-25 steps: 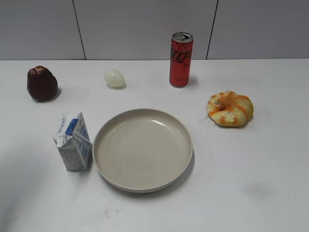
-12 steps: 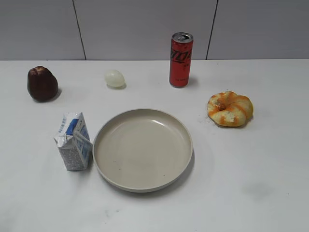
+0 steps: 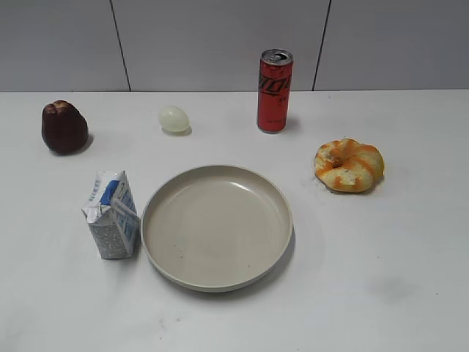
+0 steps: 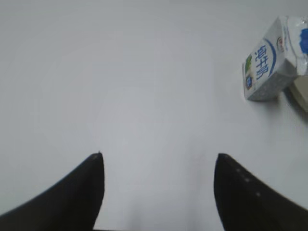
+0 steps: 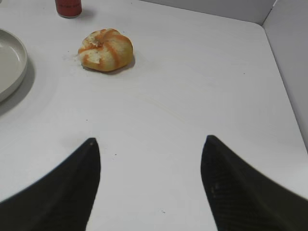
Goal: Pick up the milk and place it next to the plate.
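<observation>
The milk [image 3: 111,216], a small white gable-top carton with blue print, stands upright on the table right beside the left rim of the plate [image 3: 278,242], a large round beige plate at the table's middle. The milk also shows at the upper right of the left wrist view [image 4: 272,62], with a sliver of the plate [image 4: 301,94] behind it. My left gripper [image 4: 159,156] is open and empty, well away from the carton. My right gripper [image 5: 150,139] is open and empty over bare table; the plate's edge [image 5: 12,67] is at its left. Neither gripper shows in the exterior view.
A red drink can [image 3: 275,90] stands behind the plate. A pale egg [image 3: 174,118] and a dark red-brown fruit [image 3: 64,126] lie at the back left. An orange-striped bun [image 3: 349,165] lies to the plate's right, also in the right wrist view [image 5: 106,49].
A faint shadow at the table's lower left has faded away. The objects on the table have not moved.
</observation>
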You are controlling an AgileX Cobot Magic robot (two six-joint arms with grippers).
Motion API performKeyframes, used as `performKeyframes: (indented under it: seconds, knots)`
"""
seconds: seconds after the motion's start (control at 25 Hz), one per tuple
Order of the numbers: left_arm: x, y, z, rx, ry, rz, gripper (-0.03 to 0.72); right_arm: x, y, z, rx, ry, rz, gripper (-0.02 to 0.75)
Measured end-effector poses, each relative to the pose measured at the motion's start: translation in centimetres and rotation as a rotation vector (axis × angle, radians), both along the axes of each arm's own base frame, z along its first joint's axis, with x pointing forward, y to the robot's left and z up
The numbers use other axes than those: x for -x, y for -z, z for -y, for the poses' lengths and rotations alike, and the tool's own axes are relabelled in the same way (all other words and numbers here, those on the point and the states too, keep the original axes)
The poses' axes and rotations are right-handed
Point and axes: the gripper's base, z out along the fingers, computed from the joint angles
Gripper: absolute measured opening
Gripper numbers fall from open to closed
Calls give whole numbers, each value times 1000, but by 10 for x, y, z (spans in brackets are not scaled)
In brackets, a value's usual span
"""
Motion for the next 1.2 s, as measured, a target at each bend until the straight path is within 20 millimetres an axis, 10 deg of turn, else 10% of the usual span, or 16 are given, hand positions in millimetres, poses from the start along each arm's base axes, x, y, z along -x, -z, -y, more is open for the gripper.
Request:
performKeyframes:
  seconds: [1.2]
  knots:
    - [20, 0, 2, -10, 100, 120, 454, 0, 0, 0, -1, 0, 0, 497]
